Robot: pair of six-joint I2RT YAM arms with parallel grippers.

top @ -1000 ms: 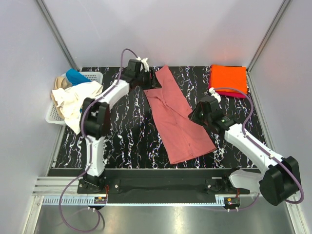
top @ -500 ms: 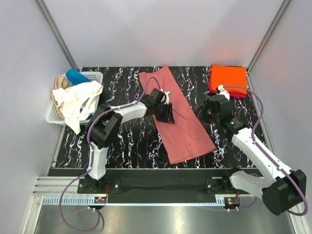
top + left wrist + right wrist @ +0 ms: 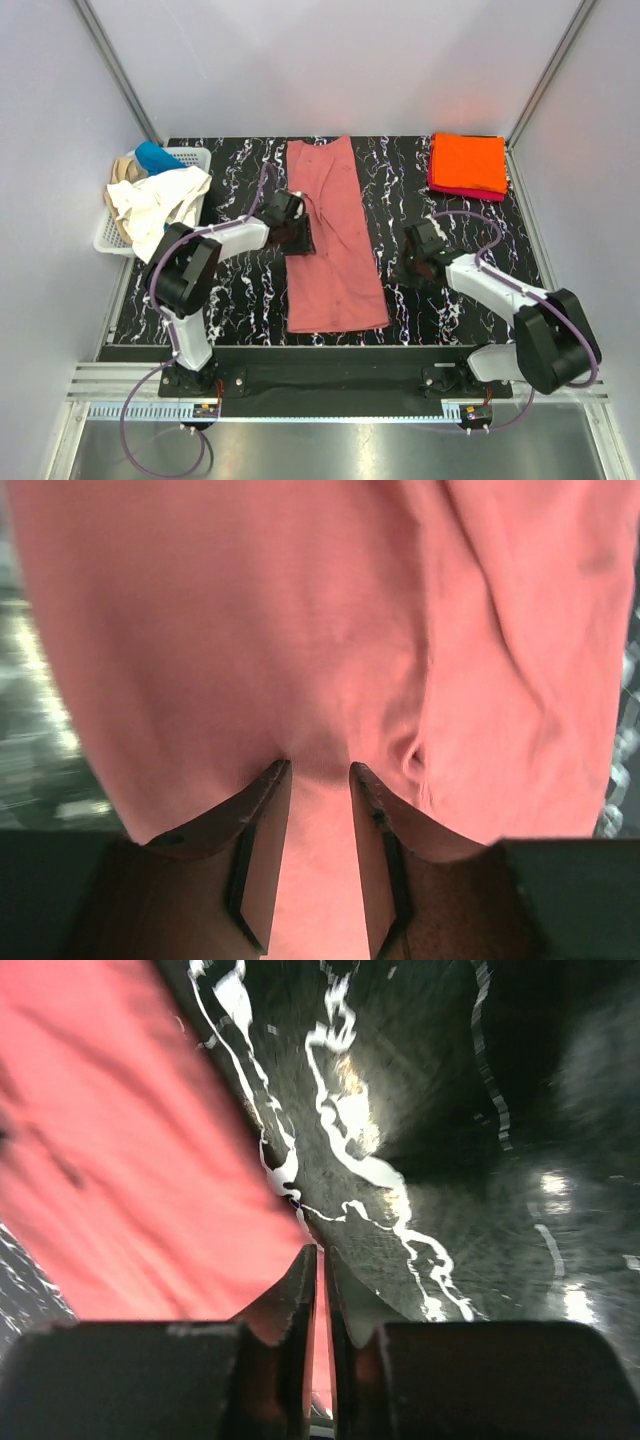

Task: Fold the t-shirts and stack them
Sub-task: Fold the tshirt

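Note:
The salmon-pink t-shirt (image 3: 335, 260) lies as a long strip down the middle of the black marbled table (image 3: 240, 290). My left gripper (image 3: 297, 238) sits on its left edge. In the left wrist view the cloth (image 3: 300, 610) fills the frame, and the left gripper (image 3: 318, 767) is partly open on it. My right gripper (image 3: 405, 268) is low at the shirt's right edge. In the right wrist view its jaws (image 3: 322, 1248) are almost together, with a sliver of the pink cloth (image 3: 120, 1140) between them. A folded orange t-shirt (image 3: 468, 160) lies on a magenta one (image 3: 445, 187) at the back right.
A white lattice basket (image 3: 195, 155) stands at the back left. It holds a cream-white tee (image 3: 160, 205) spilling over its rim, a blue one (image 3: 155, 157) and a tan one (image 3: 122, 168). Grey walls enclose the table on three sides.
The pink shirt has swung from a diagonal lie to straight up and down and has shifted left. My left gripper came forward from the back edge. My right gripper moved down, its jaws narrowing.

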